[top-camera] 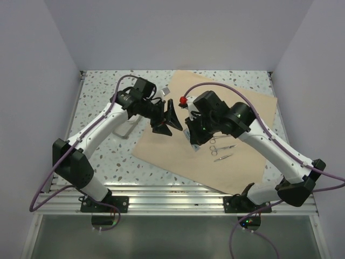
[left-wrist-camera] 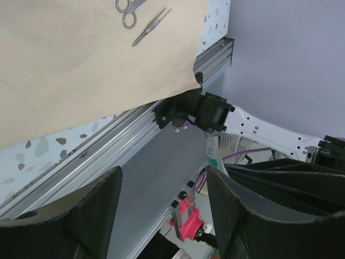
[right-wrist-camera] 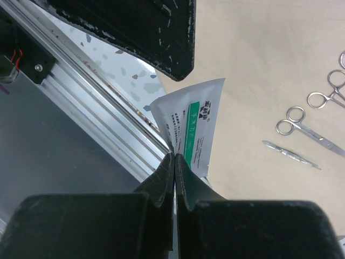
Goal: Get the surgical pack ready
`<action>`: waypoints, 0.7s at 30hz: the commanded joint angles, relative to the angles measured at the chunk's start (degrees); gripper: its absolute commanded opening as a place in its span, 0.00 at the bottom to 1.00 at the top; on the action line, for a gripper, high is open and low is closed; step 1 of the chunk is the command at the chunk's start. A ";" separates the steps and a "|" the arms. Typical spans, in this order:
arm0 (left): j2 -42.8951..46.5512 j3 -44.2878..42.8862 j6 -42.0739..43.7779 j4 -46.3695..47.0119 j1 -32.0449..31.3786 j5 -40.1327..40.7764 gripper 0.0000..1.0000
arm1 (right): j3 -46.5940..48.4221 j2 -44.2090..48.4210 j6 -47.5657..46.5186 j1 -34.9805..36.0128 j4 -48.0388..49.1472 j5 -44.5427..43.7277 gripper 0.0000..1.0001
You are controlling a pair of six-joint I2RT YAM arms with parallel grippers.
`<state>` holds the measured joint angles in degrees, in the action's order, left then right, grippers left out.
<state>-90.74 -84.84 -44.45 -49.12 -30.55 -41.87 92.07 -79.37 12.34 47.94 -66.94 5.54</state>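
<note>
- Packet (right-wrist-camera: 191,127), white with a green stripe: the right hand (right-wrist-camera: 173,162) pinches one end tight, and its long axis runs along the fingers.
- Scissors (top-camera: 220,147) lie on the tan sheet (top-camera: 172,154), tips pointing right.
- Left hand (left-wrist-camera: 163,171) is spread wide and empty.
- The sheet's near corner reaches the table (top-camera: 102,91) edge.

Tan wrap sheet (top-camera: 172,154) spread flat, steel instruments (top-camera: 219,148) lying on it, white-green packet (right-wrist-camera: 191,129) held above
</note>
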 commanded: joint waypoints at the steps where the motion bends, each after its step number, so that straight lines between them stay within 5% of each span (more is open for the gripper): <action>1: 2.23 -0.33 -2.66 0.61 -1.36 -2.08 0.68 | -1.01 2.12 -0.03 1.27 -1.09 -1.94 0.00; 21: 0.21 -4.02 -5.39 -2.73 -5.31 0.38 0.59 | -0.05 0.80 0.85 5.76 -0.30 -5.36 0.00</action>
<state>-90.00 -86.13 -49.91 -49.47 -34.89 -40.38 89.43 -78.48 12.82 53.17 -66.96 1.87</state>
